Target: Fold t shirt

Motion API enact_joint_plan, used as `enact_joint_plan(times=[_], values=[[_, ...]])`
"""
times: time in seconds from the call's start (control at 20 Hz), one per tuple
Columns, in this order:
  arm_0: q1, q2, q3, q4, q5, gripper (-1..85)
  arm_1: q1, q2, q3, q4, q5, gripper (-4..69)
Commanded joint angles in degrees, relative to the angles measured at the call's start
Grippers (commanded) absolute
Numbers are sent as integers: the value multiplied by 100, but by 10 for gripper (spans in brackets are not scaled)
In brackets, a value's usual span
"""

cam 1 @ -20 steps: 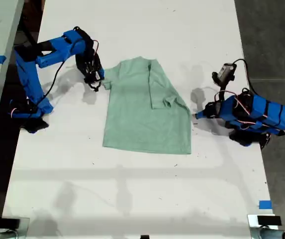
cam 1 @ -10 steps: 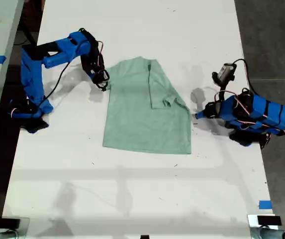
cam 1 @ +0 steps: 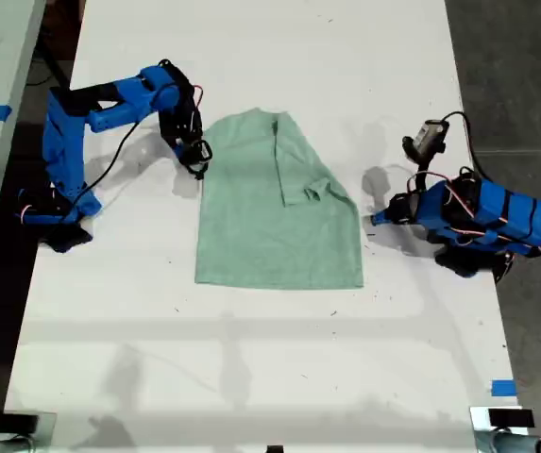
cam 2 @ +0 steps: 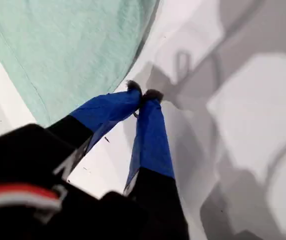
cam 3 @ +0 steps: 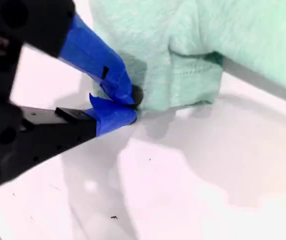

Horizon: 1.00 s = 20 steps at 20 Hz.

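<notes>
My second gripper (cam 3: 133,104) pinches the shirt (cam 1: 275,212) sleeve hem; my first gripper (cam 2: 143,95) (beside the shirt's edge) is pressed together, empty.

A white desk (cam 1: 251,377) is carrying everything here. The pale mint-green t shirt (cam 1: 270,222) is lying flat near its middle, partly folded. Two blue arm bases are sitting on it, one (cam 1: 58,212) towards the exterior view's left, one (cam 1: 482,250) towards its right.
</notes>
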Motion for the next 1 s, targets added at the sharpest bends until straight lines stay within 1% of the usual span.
enact_joint_plan(times=[0.0, 0.1, 0.25, 0.35, 0.5, 0.55, 0.65, 0.7, 0.75, 0.85, 0.95], values=[[-88, 316, 176, 123, 18, -4, -44, 35, 237, -149, -53, 23], [211, 958, -220, 185, -9, -4, -35, 35, 237, -149, -53, 23], [870, 1397, -1679, 387, 105, -4, -35, 35, 237, -149, -53, 23], [1107, 1450, -2206, 396, 105, -4, -35, 35, 237, -149, -53, 23], [1354, 1371, -2461, 387, 114, -4, -44, 35, 237, -149, -53, 23], [1204, 1433, -2145, 422, -70, 21, -44, 35, 237, -149, -53, 23], [554, 1951, -800, 431, -624, 109, -62, 35, 237, -149, -44, 23], [202, 2224, -176, 387, -738, 137, -62, 35, 237, -149, -44, 23], [-114, 2470, 360, 264, -694, 147, -62, 35, 237, -149, -53, 23], [-536, 2830, 1292, -308, -343, 148, -62, 35, 237, -149, -53, 23], [-668, 2725, 1907, -888, -62, 147, -62, 35, 237, -149, -53, 23]])
